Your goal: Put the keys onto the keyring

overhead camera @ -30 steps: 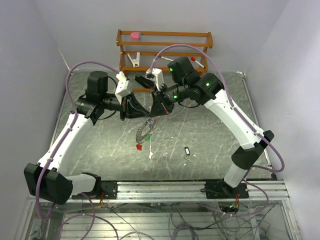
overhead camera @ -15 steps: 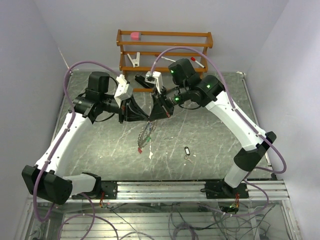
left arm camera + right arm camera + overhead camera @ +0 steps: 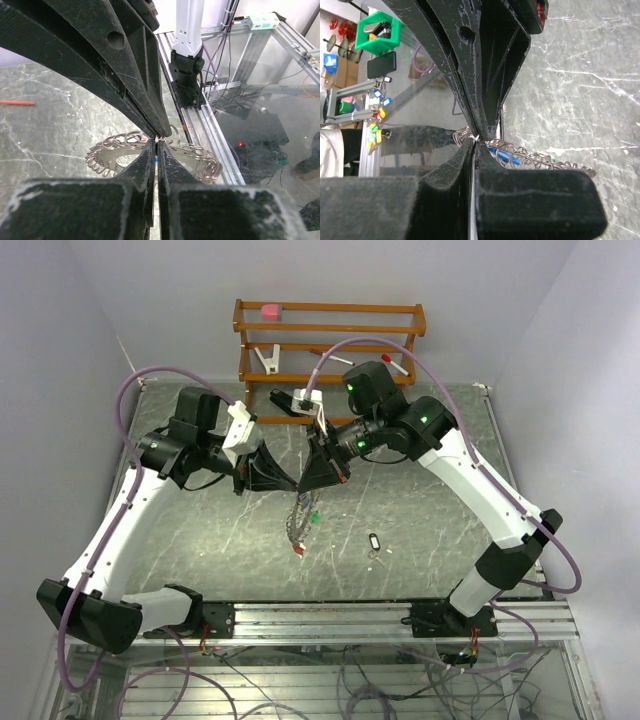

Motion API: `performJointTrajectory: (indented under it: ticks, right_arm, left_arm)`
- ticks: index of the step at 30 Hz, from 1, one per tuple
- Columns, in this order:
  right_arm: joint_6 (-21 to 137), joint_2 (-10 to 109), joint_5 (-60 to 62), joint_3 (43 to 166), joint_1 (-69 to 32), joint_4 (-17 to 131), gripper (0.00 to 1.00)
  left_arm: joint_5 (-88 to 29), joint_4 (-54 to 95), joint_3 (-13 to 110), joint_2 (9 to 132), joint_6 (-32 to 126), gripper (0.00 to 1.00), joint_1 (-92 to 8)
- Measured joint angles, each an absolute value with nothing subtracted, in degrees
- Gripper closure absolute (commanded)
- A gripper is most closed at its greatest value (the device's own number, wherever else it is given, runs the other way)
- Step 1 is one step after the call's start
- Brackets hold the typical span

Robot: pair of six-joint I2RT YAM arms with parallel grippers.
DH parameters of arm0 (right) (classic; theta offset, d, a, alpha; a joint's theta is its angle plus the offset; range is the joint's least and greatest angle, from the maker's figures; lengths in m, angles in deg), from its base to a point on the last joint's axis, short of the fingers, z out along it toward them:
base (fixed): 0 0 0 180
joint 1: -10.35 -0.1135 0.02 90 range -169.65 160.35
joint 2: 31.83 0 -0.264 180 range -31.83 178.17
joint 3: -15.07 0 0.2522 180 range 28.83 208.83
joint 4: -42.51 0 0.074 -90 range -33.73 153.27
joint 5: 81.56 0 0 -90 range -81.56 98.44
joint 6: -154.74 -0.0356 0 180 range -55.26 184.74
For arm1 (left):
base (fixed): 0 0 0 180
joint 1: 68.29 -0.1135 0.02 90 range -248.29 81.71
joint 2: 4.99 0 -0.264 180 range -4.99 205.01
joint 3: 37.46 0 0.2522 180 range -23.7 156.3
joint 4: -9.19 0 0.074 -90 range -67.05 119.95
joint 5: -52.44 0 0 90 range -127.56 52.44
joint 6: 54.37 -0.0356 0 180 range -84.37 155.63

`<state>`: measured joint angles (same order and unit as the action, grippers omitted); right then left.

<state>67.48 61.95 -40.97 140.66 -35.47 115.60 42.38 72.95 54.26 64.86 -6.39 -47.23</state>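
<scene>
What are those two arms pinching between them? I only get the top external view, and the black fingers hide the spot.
Observer: The left wrist view shows the left fingers shut on the thin wire of the keyring, whose rim is a chain of small loops.
Operator: Is the other arm gripping it too?
Observer: Yes, the right wrist view shows the right fingers shut on that same wire, a blue tag just beyond them.

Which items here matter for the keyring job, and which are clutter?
Job: keyring, gripped by left pincer and right pincer; loose black-tagged key on the table.
Clutter: wooden rack, pink item on its top shelf, red pen.
</scene>
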Motion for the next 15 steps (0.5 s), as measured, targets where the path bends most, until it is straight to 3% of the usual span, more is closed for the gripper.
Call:
performJointTrajectory:
  ticks: [12,15]
  right_arm:
    - [68.2,61.5,-41.0,140.0,-35.4,114.7,1.00]
    - [68.1,61.2,-40.6,139.7,-35.4,114.4,0.83]
  left_arm:
    - [41.6,71.8,54.3,64.7,-2.5,0.93,-47.2]
    - [41.5,71.0,54.3,64.7,-1.4,0.93,-47.2]
